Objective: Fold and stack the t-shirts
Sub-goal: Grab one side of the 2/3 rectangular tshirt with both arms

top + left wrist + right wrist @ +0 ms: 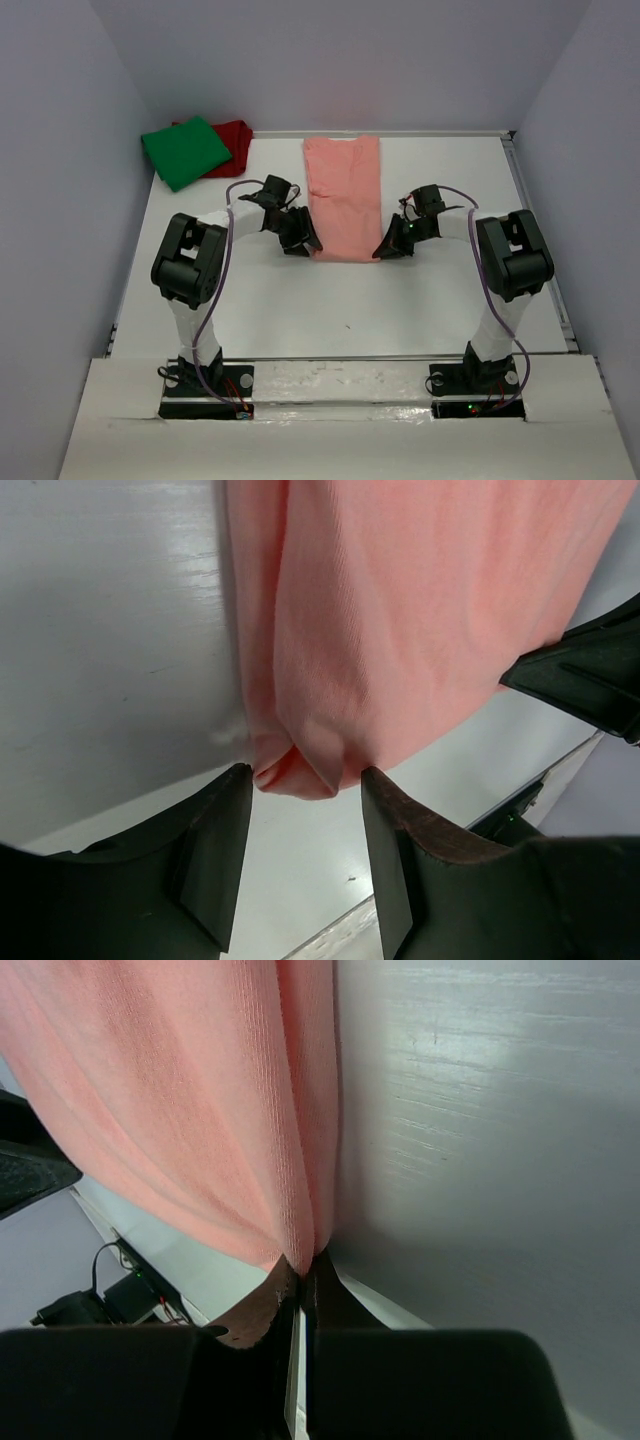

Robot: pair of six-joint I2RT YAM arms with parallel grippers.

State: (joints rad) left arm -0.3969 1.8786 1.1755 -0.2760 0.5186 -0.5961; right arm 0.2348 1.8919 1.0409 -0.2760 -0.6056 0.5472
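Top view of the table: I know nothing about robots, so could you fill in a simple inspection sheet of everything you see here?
Surface: white table, glossy where bare.
Job's things: salmon-pink t-shirt lies as a long folded strip in the middle; green t-shirt, folded, lies partly over the dark red t-shirt in the far left corner.
Clutter: nothing seen.
Grippers: left gripper open, jaws either side of the pink strip's near left corner; right gripper shut on its near right corner.
Cables: purple cables loop along both arms; red wires at the left base.
Surroundings: pale walls on three sides.
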